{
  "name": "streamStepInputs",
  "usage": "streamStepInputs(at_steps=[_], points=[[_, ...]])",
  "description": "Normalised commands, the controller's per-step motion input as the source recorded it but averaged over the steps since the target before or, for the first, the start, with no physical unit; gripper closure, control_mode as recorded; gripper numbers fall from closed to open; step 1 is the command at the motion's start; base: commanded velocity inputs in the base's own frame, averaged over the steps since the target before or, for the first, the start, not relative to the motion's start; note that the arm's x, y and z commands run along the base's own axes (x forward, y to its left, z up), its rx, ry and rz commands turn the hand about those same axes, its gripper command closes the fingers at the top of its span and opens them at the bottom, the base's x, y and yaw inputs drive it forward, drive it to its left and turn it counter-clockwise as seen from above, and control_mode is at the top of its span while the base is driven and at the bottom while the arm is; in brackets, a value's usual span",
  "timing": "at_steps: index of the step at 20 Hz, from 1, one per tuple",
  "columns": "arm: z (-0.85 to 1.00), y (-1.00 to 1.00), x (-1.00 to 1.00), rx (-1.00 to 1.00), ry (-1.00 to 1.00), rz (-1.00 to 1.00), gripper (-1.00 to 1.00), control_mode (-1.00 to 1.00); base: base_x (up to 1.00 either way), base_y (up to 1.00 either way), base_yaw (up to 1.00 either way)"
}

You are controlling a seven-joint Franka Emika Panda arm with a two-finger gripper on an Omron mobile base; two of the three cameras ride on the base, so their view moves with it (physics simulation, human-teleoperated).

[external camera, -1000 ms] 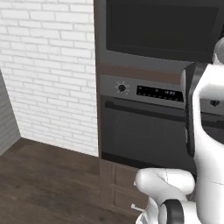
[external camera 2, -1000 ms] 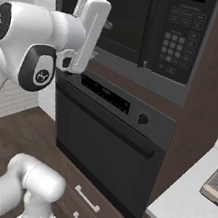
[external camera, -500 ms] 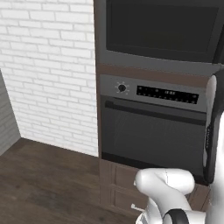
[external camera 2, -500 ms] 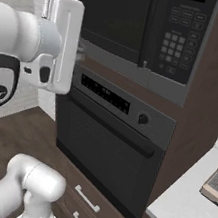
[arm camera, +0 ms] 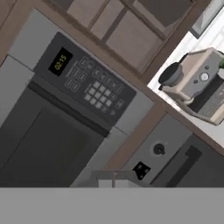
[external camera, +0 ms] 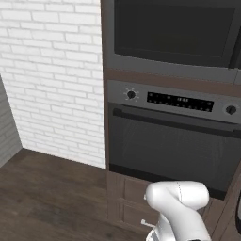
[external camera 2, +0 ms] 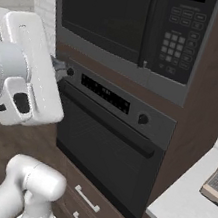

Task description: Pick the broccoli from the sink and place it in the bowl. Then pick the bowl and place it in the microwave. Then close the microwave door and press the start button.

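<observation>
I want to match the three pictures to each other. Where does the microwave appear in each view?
Left base view: microwave at top, right of the brick wall.
Right base view: top centre, keypad on its right.
Hand view: left side, rolled.
Shared landmark: oven below it.

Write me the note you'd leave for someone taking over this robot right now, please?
Tool: shut, nothing seen in it; in the right base view it sits by the left knob of the oven.
Microwave door: closed, so whatever is inside is hidden.
Keypad: display lit with digits; whether start was pressed can't be told.
Left: check that the microwave is running; if not, press start.
</observation>
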Motion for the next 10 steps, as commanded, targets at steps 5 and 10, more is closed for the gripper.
streamStepInputs(at_steps=[5, 10], points=[[0.00, 0.00, -0.53, -0.44, 0.03, 0.08, 1.00, -1.00, 0.00, 0.00, 0.00], [0.00, 0.00, -0.05, -0.31, 0.00, 0.00, 1.00, -1.00, 0.00, 0.00, 0.00]])
